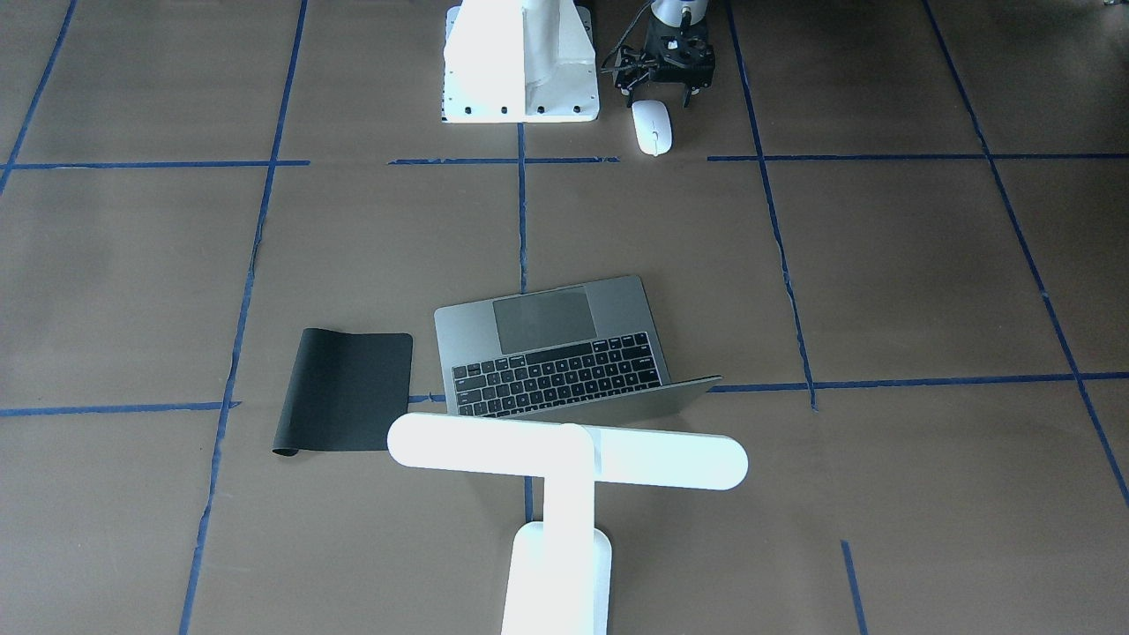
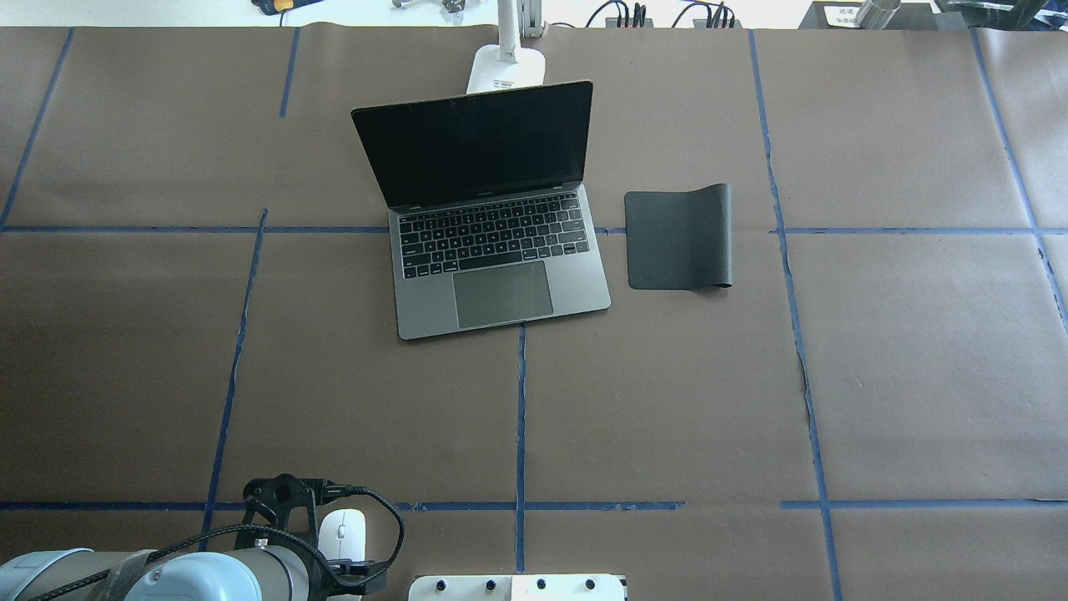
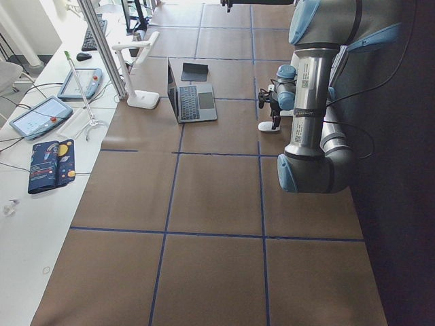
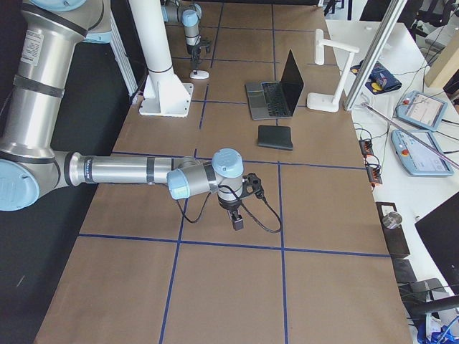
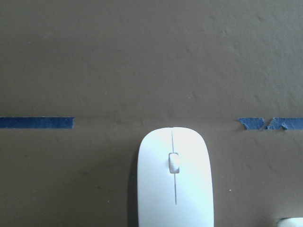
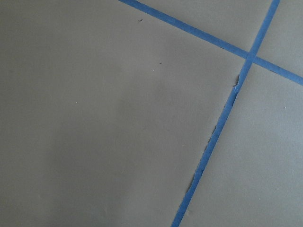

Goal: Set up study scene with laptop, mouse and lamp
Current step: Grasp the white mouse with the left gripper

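Note:
The grey laptop [image 1: 556, 348] stands open mid-table, its screen dark in the overhead view [image 2: 480, 142]. The white T-shaped lamp [image 1: 564, 459] stands just behind it, and only its base shows in the overhead view [image 2: 506, 71]. The small white mouse [image 1: 652, 126] lies flat on the paper near the robot's base, as the overhead view [image 2: 344, 534] and the left wrist view [image 5: 175, 184] also show. My left gripper [image 1: 661, 93] hangs just above the mouse's near end, fingers apart, holding nothing. My right gripper [image 4: 238, 218] shows only in the exterior right view, low over bare paper; it is open, holding nothing.
A flat black mat [image 2: 680, 238] with one curled edge lies beside the laptop. The white boxy mount block [image 1: 520, 62] stands close beside the mouse. Blue tape lines cross the brown paper. Tablets and cables lie beyond the far edge [image 3: 47, 115].

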Robot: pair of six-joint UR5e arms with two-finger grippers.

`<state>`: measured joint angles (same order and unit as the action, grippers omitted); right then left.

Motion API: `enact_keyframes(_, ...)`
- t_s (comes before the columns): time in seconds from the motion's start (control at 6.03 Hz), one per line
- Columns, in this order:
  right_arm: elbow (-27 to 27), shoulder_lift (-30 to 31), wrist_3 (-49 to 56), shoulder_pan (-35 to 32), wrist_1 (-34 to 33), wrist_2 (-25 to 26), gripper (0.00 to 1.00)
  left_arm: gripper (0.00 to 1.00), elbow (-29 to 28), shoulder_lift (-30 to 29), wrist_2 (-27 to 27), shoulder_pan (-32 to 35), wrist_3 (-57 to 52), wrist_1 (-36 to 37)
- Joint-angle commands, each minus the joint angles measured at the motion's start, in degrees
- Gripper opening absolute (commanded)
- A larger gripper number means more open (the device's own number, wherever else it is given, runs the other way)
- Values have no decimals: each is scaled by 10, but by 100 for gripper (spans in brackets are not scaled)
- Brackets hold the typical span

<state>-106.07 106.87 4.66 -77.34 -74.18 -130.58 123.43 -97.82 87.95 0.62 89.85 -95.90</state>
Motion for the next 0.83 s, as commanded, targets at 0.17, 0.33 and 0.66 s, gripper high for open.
enact_keyframes(0.17, 0, 4, 1, 0, 2, 1, 100, 100, -22, -3, -2, 0, 0, -12)
enact_keyframes(0.33, 1, 3, 1, 0, 1, 1, 100, 100, -37, -6, -2, 0, 0, -12)
enact_keyframes(0.66, 0, 4, 1, 0, 2, 1, 100, 56, -39, -18, -2, 1, 1, -12)
